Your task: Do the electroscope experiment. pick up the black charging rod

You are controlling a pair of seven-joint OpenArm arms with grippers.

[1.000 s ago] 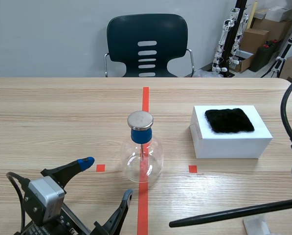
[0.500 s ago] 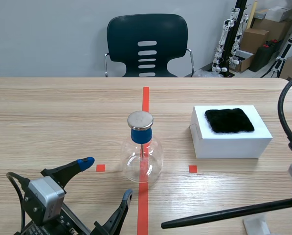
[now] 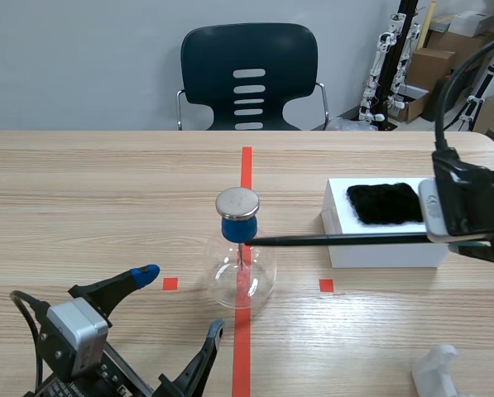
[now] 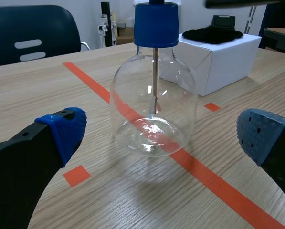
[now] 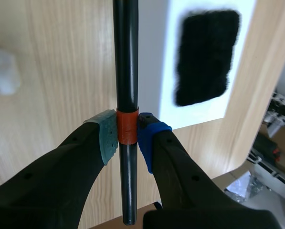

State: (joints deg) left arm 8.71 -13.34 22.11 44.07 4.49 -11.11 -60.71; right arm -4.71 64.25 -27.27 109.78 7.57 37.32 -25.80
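We saw the black rod point(image 3: 338, 240) already off the tabletop point(image 3: 106, 190), pinched in the right pincer point(image 5: 128, 133). The two pads were pressed against the rod's orange band point(image 5: 126, 126), one on each side, close to its rear end. From that grip the long shaft ran straight ahead of the pincer. In the scene view it lay nearly level, crossing in front of the white box point(image 3: 379, 248) with the black cloth point(image 3: 385, 203) on top. Its free tip ended just beside the blue stopper point(image 3: 237, 228) of the glass flask point(image 3: 242, 269), under the metal disc point(image 3: 237, 203). We could not tell whether the tip touched the stopper.

The left pincer point(image 3: 180, 300) sat low on the near side of the flask, spread wide and holding nothing. The rod was entirely the right arm's business.

We judged the pick-up done. What followed would depend on the rod pointing lengthwise at the flask, so any swing of the wrist would sweep its far tip widely near the glass.
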